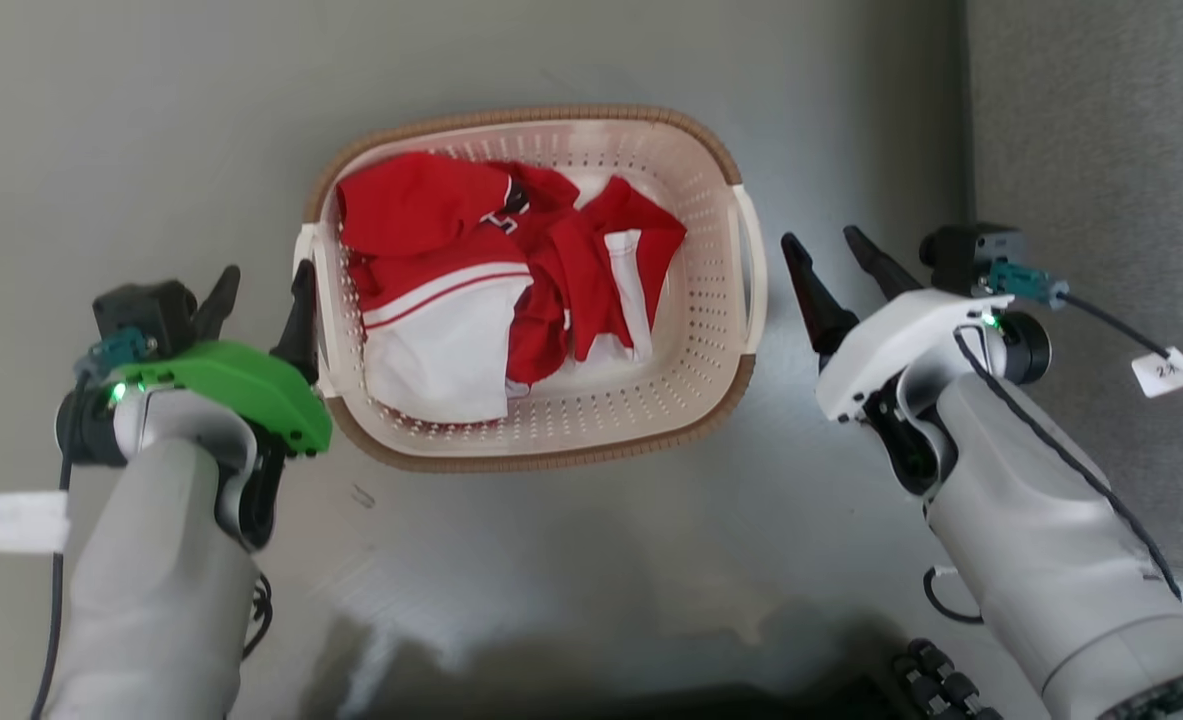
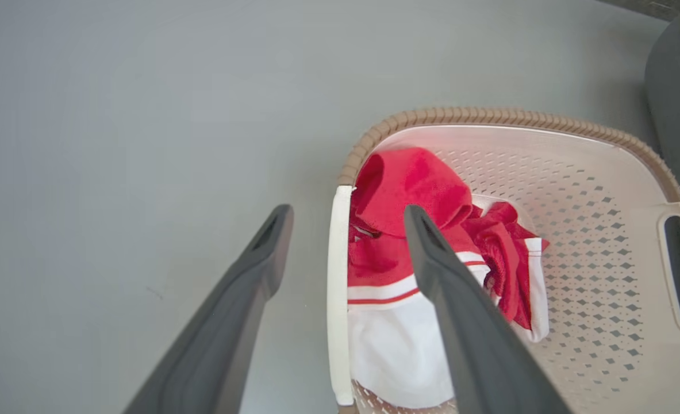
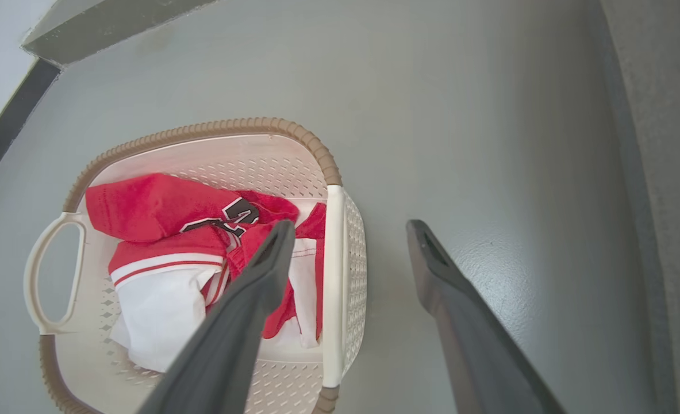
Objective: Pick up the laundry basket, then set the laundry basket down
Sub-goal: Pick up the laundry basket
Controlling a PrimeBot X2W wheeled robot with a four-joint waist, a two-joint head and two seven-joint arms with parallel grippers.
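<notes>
Grey, smooth flooring spreads out in front of the robot, with a rougher grey strip [image 1: 1101,150] along its right side. On the floor sits the laundry basket [image 1: 541,115] [image 2: 575,190] [image 3: 225,126], upright, midway between the two arms. Red and white clothes [image 1: 431,200] [image 2: 408,178] [image 3: 156,204] lie crumpled inside, one red piece showing black lettering.

From the head view, the left gripper [image 1: 261,300] [image 2: 346,215], under its green wrist cover [image 1: 241,385], is right up against the basket's left side. Its inner finger overlaps the left handle [image 1: 304,262] [image 2: 338,276] and its outer finger is over bare floor. The fingers are spread wide. Along the left wrist view, the white handle bar runs up between them, one finger over the clothes and one over the floor. I cannot tell whether either finger touches the handle.

The right gripper [image 1: 823,242] [image 3: 351,227] is also spread wide and grips nothing. From the head view both its fingers stand just beside the right handle [image 1: 751,270] [image 3: 333,276], apart from it. Its own wrist view lines that handle up between the fingers, the inner one crossing over the clothes. A dark cable with a white tag [image 1: 1166,372] trails from the right wrist.
</notes>
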